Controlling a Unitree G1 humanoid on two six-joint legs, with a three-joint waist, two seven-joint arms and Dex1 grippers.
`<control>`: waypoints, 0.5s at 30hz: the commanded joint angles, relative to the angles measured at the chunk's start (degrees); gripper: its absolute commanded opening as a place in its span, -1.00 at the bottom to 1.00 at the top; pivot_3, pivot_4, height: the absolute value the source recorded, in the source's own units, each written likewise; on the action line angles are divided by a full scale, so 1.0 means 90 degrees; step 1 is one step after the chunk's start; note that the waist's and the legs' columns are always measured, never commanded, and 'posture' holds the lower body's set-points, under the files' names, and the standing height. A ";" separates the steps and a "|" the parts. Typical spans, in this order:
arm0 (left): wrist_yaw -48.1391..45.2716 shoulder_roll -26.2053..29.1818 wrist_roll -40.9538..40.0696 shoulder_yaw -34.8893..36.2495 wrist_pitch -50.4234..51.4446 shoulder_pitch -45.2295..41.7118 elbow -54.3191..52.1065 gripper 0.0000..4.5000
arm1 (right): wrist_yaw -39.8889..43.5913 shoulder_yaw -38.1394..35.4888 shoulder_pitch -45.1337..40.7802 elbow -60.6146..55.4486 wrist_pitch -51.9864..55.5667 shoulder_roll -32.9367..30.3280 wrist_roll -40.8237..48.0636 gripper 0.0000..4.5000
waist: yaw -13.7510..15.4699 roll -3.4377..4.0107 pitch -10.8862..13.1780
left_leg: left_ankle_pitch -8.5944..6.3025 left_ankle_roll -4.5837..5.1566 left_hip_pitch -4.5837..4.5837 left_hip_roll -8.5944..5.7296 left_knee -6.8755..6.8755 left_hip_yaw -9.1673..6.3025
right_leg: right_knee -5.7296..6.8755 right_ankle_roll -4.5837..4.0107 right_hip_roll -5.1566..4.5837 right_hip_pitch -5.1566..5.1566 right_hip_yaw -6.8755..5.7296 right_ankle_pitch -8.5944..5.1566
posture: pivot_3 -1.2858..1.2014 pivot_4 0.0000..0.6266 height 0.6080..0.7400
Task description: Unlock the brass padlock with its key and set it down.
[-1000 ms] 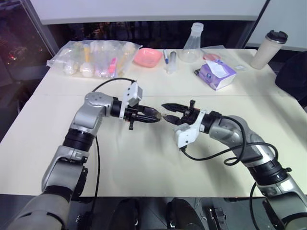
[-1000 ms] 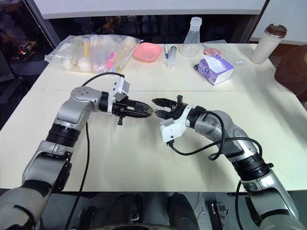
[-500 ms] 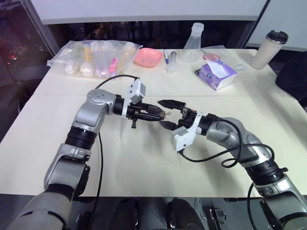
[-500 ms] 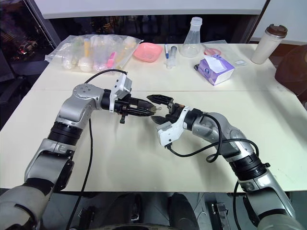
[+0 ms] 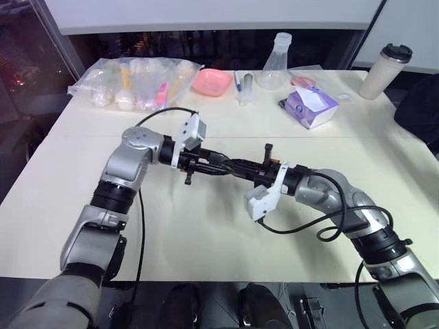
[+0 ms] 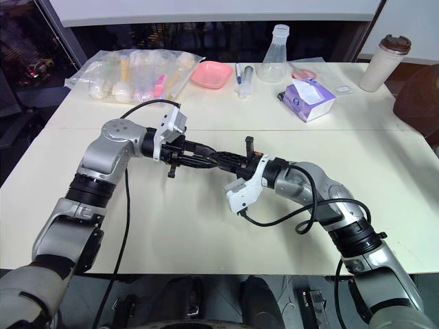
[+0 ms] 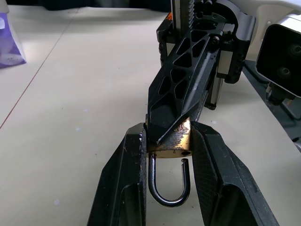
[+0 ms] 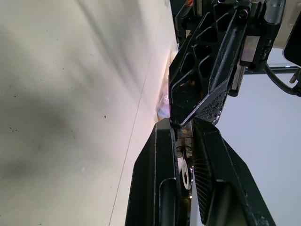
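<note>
With the small yellow-brass padlock (image 7: 170,141) pinched between the left gripper (image 7: 168,155)'s fingers, shackle sprung free, the right gripper (image 8: 183,155) clamps the silver key at its head, so setting down likely comes next.

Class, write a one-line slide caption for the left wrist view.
Left gripper clamps the brass padlock, shackle swung open, as the right gripper closes on its key.

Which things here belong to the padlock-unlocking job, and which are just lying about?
Job: brass padlock, key, left hand, right hand.
Lying about: flask, pink dish, tissue pack, lidded cup, bag of supplies.
</note>
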 commanded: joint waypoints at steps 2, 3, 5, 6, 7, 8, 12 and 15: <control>0.0056 0.0014 0.0060 -0.0058 -0.0041 -0.0118 0.0043 -0.45 | -0.0154 -0.0148 -0.0150 -0.0192 -0.0050 0.0051 0.0080 -0.99 | 0.0000 0.0000 0.0000 | 0.0000 0.0000 0.0000 0.0000 0.0000 0.0000 | 0.0000 0.0000 0.0000 0.0000 0.0000 0.0000 | 0.03 -0.52 0.62; 0.0136 -0.0016 0.0066 -0.0028 -0.0021 -0.0143 0.0099 -0.21 | -0.0160 -0.0151 -0.0161 -0.0182 -0.0050 0.0054 0.0076 -1.00 | 0.0001 0.0000 0.0000 | 0.0000 0.0000 0.0000 0.0000 0.0000 0.0000 | 0.0000 0.0000 0.0000 0.0000 0.0000 0.0000 | 0.03 -0.52 0.62; 0.0158 -0.0007 0.0098 -0.0030 -0.0081 -0.0164 0.0153 0.16 | -0.0170 -0.0160 -0.0185 -0.0171 -0.0040 0.0057 0.0068 -1.00 | 0.0001 0.0000 0.0000 | 0.0000 0.0000 0.0001 0.0000 0.0000 0.0000 | 0.0000 0.0000 0.0000 0.0000 0.0000 0.0000 | 0.03 -0.52 0.62; 0.0154 0.0018 0.0131 -0.0038 -0.0164 -0.0159 0.0166 0.38 | -0.0177 -0.0165 -0.0194 -0.0157 -0.0040 0.0051 0.0069 -1.00 | 0.0001 0.0000 0.0000 | 0.0000 0.0000 0.0001 0.0000 0.0000 0.0000 | 0.0000 0.0000 0.0000 0.0000 0.0000 0.0000 | 0.03 -0.52 0.62; 0.0151 0.0046 0.0160 -0.0033 -0.0255 -0.0146 0.0168 0.57 | -0.0182 -0.0168 -0.0201 -0.0145 -0.0039 0.0042 0.0070 -1.00 | 0.0001 0.0000 0.0000 | 0.0000 0.0000 0.0001 0.0000 0.0000 0.0001 | 0.0000 0.0000 0.0000 0.0000 0.0000 0.0000 | 0.03 -0.52 0.62; 0.0206 0.0081 0.0222 -0.0008 -0.0406 -0.0134 0.0201 0.80 | -0.0189 -0.0170 -0.0208 -0.0123 -0.0044 0.0029 0.0066 -1.00 | 0.0002 0.0000 0.0000 | 0.0000 0.0000 0.0001 0.0000 0.0000 0.0001 | 0.0000 0.0000 0.0000 0.0000 0.0000 0.0000 | 0.03 -0.52 0.62; 0.0508 0.0188 0.0494 0.0093 -0.1354 -0.0074 0.0437 0.98 | -0.0192 -0.0177 -0.0221 -0.0040 -0.0035 -0.0011 0.0081 -1.00 | 0.0001 0.0000 0.0000 | 0.0000 0.0000 0.0001 0.0000 0.0000 0.0001 | 0.0001 0.0000 -0.0001 0.0000 0.0000 0.0000 | 0.03 -0.52 0.62; 0.0504 0.0306 0.0198 0.0283 -0.1110 0.0015 0.0179 0.98 | -0.0197 -0.0207 -0.0229 0.0078 -0.0028 -0.0066 0.0099 -1.00 | 0.0000 0.0000 0.0000 | 0.0000 0.0000 0.0001 0.0000 0.0000 0.0001 | 0.0001 0.0000 -0.0001 0.0000 0.0000 0.0000 | 0.03 -0.52 0.62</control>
